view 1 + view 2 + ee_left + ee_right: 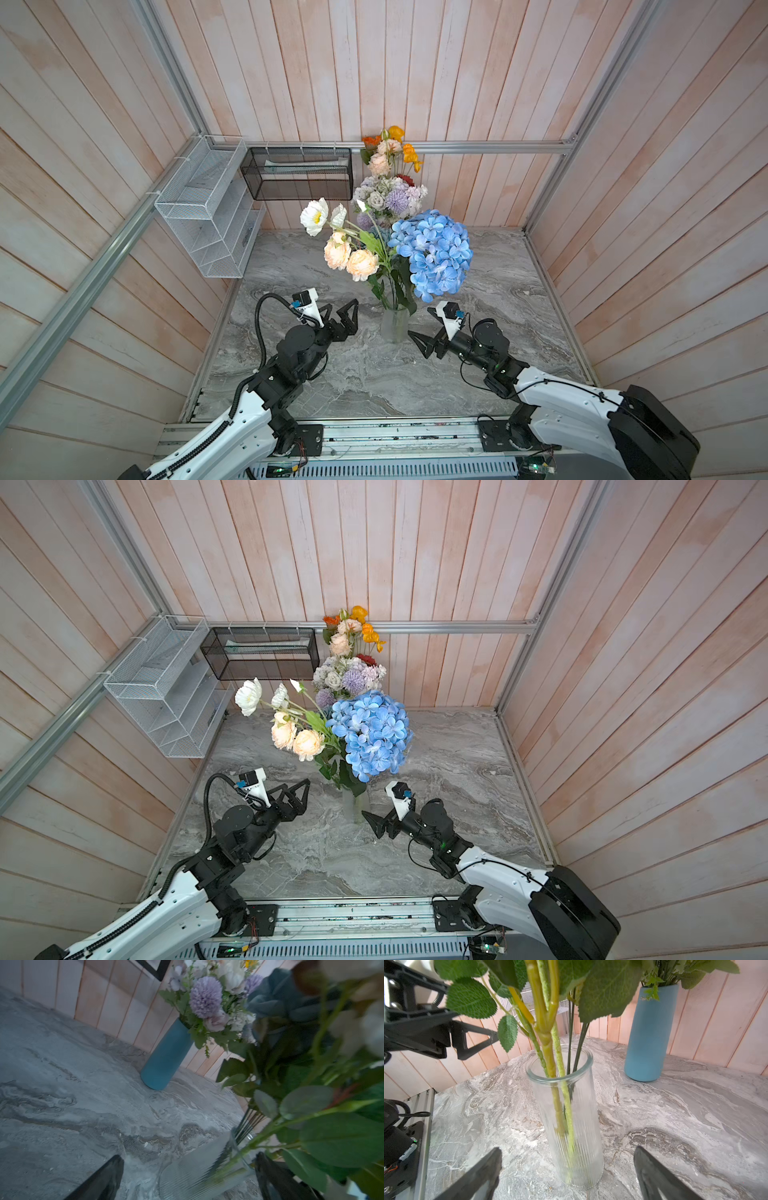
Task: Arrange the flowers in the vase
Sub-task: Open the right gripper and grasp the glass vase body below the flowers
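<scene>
The right gripper is spread wide and empty, with the glass vase straight ahead of it. In the right wrist view the vase stands between the two fingers but just beyond their tips, touching neither. The left gripper is also open and holds nothing. From it the vase lies ahead and toward the side facing the other arm, a little farther off, so I judge the right arm the nearer. The flowers are in the vase, and their stems run down through its mouth to the bottom. Their long axis is close to upright, across the line between the right fingers, and the heads fan out well above both grippers. Beyond the vase from both grippers, a blue vase holds another bunch. I see no stem loose on the table. The next move could be a grasp on the glass vase itself, a grasp on an upright stem above the rim or a reach past the vase to that bunch; I cannot tell which.
</scene>
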Controlling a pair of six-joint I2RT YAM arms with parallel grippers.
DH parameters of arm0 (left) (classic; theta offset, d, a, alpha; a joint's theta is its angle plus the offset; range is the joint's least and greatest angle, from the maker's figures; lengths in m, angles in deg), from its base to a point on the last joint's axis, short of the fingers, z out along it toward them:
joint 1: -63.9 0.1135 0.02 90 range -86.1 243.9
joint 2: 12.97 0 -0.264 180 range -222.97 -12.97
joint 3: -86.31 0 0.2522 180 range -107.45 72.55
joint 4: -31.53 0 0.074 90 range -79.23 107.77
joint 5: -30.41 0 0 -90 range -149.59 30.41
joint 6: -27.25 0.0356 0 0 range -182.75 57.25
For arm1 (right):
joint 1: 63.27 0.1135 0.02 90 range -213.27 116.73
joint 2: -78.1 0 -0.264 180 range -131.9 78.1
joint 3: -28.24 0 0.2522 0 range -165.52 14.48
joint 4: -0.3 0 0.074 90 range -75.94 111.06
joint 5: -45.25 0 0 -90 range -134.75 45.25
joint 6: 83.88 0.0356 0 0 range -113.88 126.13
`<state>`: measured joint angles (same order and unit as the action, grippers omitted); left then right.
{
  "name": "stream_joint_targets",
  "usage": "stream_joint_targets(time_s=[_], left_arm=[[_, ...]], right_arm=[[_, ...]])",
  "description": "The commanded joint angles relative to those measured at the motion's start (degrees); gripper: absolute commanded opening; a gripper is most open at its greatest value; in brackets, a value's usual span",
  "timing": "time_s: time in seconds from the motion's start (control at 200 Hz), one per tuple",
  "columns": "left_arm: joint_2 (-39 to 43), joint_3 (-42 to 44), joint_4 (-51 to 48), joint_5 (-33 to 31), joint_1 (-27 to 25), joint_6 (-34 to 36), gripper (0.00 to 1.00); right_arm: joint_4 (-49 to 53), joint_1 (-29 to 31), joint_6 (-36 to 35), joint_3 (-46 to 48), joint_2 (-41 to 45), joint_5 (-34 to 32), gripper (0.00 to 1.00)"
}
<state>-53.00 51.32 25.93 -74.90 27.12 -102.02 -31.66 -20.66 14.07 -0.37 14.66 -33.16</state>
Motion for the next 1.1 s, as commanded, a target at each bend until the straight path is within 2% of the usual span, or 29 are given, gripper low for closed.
stream_joint_targets(time_s=[0.0, 0.095, 0.265, 0.545, 0.665, 0.85, 1.09], left_arm=[[-2.3, 3.3, 6.5, -3.6, 1.9, -5.1, 1.00], [-6.9, 5.1, 14.1, -2.9, 2.8, -5.2, 1.00], [-16.1, 3.6, 22.8, 0.7, 2.9, -2.3, 1.00], [-27.7, 1.9, 32.4, 6.7, 2.9, -3.4, 1.00], [-31.2, 0.3, 34.4, 9.5, 2.4, -3.2, 1.00], [-34.4, -2.7, 33.9, 10.2, -0.4, -1.1, 1.00], [-36.4, -3.4, 35.0, 11.3, -1.3, -1.6, 1.00]], right_arm=[[-11.7, 0.1, 1.6, 0.5, -3.8, -0.7, 0.98], [-19.8, 0.1, 2.5, 0.2, -9.2, -0.2, 0.98], [-30.6, 0.1, 1.4, -1.6, -17.8, 0.3, 0.98], [-34.7, 0.1, 0.0, -6.5, -25.7, 3.5, 0.98], [-35.7, 0.2, 0.0, -8.4, -28.4, 5.4, 0.97], [-37.9, 0.1, 0.4, -11.1, -32.6, 7.5, 0.96], [-40.9, 0.1, 0.5, -13.9, -37.4, 8.2, 0.93]])
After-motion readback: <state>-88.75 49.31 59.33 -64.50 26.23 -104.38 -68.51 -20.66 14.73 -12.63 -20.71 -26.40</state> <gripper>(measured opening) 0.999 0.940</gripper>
